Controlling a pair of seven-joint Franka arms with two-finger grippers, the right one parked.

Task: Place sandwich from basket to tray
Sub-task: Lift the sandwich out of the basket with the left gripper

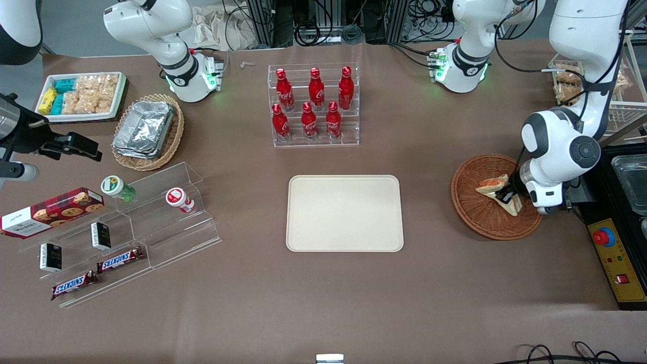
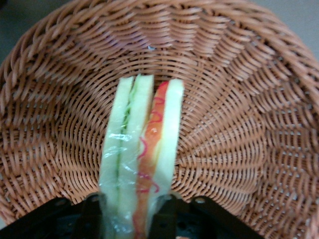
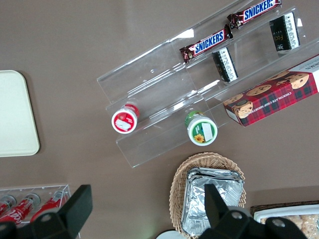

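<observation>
The table [image 1: 323,303], brown, carried everything. The tray [image 1: 345,213] lay flat near the table's middle w/ nothing on it, nearer the front camera than the clear rack of red bottles [image 1: 313,103]. The basket [image 1: 480,207] sat well apart from the tray, toward the working arm's end of the table. The left arm's gripper [image 1: 507,193] was low over the basket, pointing nearly straight down.

The sandwich [image 2: 142,154] was in the basket, standing on edge w/ its cut side up per the wrist view: pale bread slices, a green layer in one half, red/orange in the other, clear wrap over it. The jaws stood one on each side of the sandwich's end, pressed against the bread, i.e. closed on it. From the front, the sandwich [image 1: 498,192] showed as two pale wedges beside the black fingers [image 1: 505,188]; couldn't tell whether it was lifted off the wicker or resting on it.

Toward the parked arm's end: a tan basket of foil containers [image 1: 146,130] and a stepped clear stand w/ snack bars [image 1: 121,259].
</observation>
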